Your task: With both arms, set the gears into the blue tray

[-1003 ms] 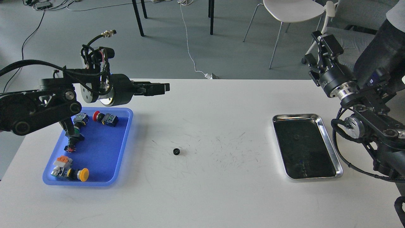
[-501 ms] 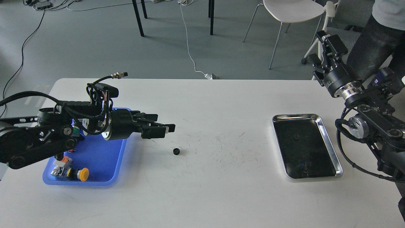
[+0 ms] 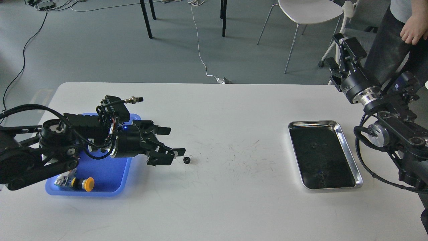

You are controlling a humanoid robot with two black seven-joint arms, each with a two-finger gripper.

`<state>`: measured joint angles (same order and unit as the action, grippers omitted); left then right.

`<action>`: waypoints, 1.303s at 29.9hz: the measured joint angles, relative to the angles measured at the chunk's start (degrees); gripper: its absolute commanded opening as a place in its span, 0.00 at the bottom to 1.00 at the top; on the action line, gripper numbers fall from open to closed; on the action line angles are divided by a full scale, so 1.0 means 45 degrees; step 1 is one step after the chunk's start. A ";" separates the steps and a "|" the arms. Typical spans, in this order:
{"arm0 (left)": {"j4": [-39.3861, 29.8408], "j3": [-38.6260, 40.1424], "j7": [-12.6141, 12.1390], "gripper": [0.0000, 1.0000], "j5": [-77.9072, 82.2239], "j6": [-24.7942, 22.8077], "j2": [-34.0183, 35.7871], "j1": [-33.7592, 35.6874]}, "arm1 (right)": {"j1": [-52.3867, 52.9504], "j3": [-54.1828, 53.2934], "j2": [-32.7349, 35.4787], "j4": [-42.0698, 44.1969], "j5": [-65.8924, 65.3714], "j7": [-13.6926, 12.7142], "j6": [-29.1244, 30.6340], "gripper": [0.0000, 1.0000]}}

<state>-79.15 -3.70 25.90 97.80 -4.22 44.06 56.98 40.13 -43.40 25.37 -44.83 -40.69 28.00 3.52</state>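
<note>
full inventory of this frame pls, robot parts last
gear: 1, black, on the table just right of the left gripper's tips
blue tray: 1, blue, table's left, partly under the left arm
push-button switch: 1 clearly seen, yellow cap, near end of blue tray; others may be hidden by the arm
steel tray: 1, shiny silver, table's right
table: 1, white
chair: 1, white, beyond the table
bystander's hand: 1, top right
left gripper: black, open, low over the table
right gripper: black, raised at the table's far right; state unclear
</note>
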 measured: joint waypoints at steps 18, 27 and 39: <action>0.0447 0.1160 0.0466 0.99 -0.0311 0.0474 0.0058 -0.0069 | -0.0072 0.0076 0.0063 0.0007 -0.0002 0.0000 0.0020 0.94; 0.0505 0.1064 0.0467 0.99 0.1290 0.0759 -0.0420 -0.0717 | -0.0089 0.0130 0.0045 0.0013 -0.0003 0.0000 0.0020 0.94; 0.1845 0.1147 0.0467 0.99 0.4456 0.1934 -0.1627 -0.1719 | -0.0143 0.0130 0.0125 -0.0004 -0.0003 0.0000 0.0020 0.94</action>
<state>-70.85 1.46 28.01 117.85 4.48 36.74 49.24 39.49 -42.82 25.94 -44.84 -40.70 28.00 3.61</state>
